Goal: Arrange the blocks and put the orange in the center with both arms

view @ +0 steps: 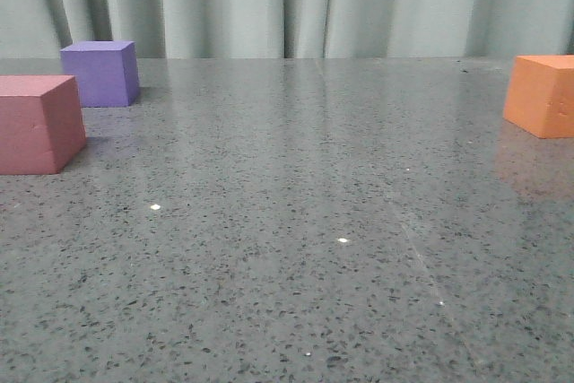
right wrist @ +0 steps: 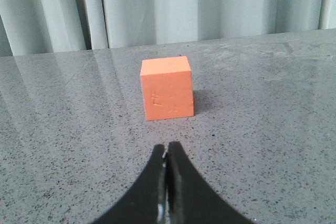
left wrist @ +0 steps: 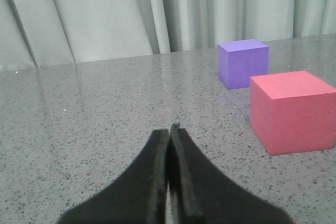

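Showing only in the wrist views, the left gripper (left wrist: 169, 129) and right gripper (right wrist: 166, 148) are pressing their fingers together, holding nothing. Three cubes are sitting on the table (view: 296, 248): pink-red cube (view: 38, 123) front left, purple cube (view: 100, 73) just behind it, orange cube (view: 542, 94) far right, facing the right gripper.

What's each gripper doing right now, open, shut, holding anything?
Left gripper: shut, holding nothing; pink-red cube and purple cube lie apart from it.
Right gripper: shut, empty; orange cube sits ahead, untouched.

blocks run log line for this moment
left claw shut | right claw shut | orange cube far right | pink-red cube, purple cube left
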